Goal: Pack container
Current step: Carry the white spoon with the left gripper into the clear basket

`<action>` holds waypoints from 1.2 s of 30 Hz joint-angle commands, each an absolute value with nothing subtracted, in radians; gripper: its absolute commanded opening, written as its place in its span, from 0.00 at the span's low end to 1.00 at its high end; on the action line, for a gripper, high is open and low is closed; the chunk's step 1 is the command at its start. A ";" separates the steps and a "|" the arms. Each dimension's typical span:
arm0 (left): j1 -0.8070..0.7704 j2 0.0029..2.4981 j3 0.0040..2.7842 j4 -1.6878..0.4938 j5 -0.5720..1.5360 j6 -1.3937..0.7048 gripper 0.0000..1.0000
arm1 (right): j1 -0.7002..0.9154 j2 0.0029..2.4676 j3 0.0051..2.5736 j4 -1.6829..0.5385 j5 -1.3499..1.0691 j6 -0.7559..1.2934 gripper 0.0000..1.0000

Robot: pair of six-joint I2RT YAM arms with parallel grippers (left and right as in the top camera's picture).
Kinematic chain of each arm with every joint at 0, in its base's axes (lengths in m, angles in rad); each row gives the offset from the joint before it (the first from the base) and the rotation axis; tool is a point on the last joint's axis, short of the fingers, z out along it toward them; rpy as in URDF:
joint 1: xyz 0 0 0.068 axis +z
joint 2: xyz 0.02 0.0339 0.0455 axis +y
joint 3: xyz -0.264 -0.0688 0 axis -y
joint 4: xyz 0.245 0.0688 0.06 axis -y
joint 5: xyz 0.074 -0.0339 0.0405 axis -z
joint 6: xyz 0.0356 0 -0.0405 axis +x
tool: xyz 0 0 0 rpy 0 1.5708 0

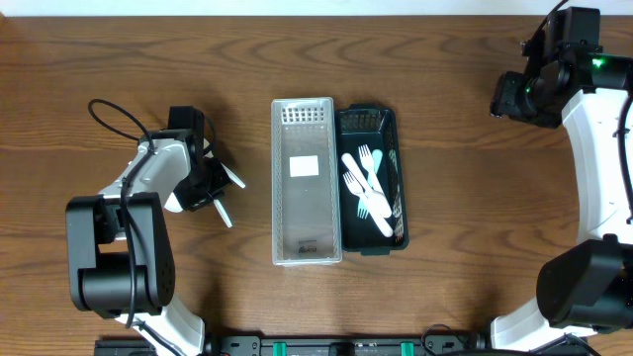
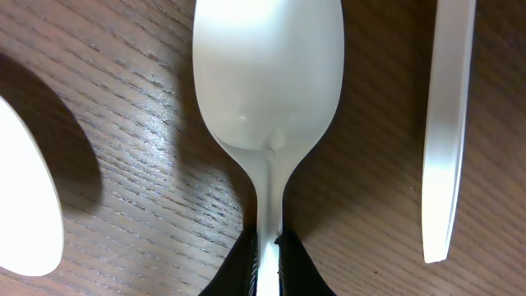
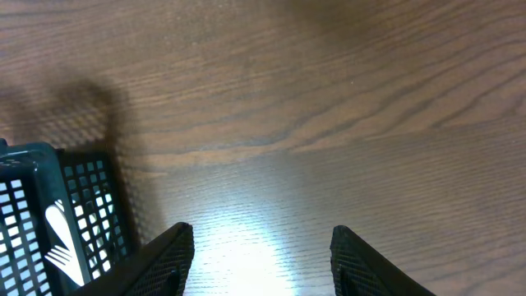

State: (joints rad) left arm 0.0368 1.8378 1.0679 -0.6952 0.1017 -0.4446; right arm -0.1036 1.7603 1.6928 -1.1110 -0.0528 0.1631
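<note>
My left gripper (image 1: 206, 184) is shut on the handle of a white plastic spoon (image 2: 267, 74), close to the wooden table; the jaws (image 2: 267, 261) pinch the neck just below the bowl. Another white utensil handle (image 2: 448, 123) lies to its right and a white rounded piece (image 2: 25, 197) to its left. In the overhead view white utensils (image 1: 224, 212) stick out beside the gripper. A clear mesh container (image 1: 307, 183) stands mid-table, with only a white label inside. A dark green container (image 1: 384, 124) next to it holds white forks (image 1: 366, 188). My right gripper (image 3: 261, 247) is open and empty, far right (image 1: 519, 97).
The right wrist view shows a corner of the dark green container (image 3: 49, 214) with a fork tip (image 3: 66, 238) at the lower left, and bare wood ahead. The left arm's cable (image 1: 119, 114) loops over the table.
</note>
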 commanded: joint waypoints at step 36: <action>-0.548 1.676 1.230 -0.847 0.079 -0.352 0.06 | -0.108 1.763 1.686 -1.118 -0.057 0.147 0.57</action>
